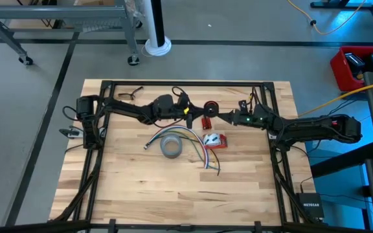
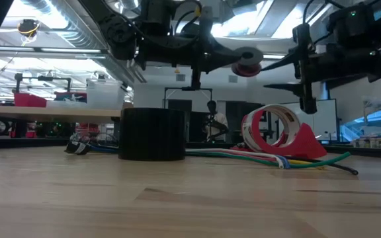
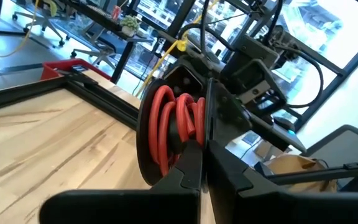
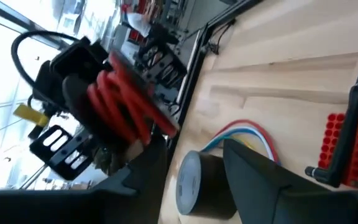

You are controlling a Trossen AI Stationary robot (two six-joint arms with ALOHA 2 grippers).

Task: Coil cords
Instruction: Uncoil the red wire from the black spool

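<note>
A red cord [image 3: 166,127] is wound on a small black spool [image 1: 210,107]. The spool hangs in the air over the far middle of the table. My left gripper [image 3: 205,165] reaches in level from the table's left and is shut on the spool. My right gripper [image 4: 194,144] comes in from the table's right and stands open just beside the spool [image 4: 120,106]. Nothing lies between its fingers, and I cannot tell whether one fingertip touches the spool's rim. My left gripper pinches the spool's thin black end disc [image 3: 208,121] between its two fingers, on the side that faces up. The fingers come in level from the table's left. The spool is lifted clear of the table, with its red windings beside the fingers.
Under the grippers lies a red perforated block [image 1: 207,122]. Nearer are a grey tape roll [image 1: 171,147], a bundle of coloured wires [image 1: 190,137] and a red-and-white tape roll [image 1: 214,140]. A pair of glasses [image 1: 129,94] lies at the far left. Black frame rails [image 1: 274,129] border the table.
</note>
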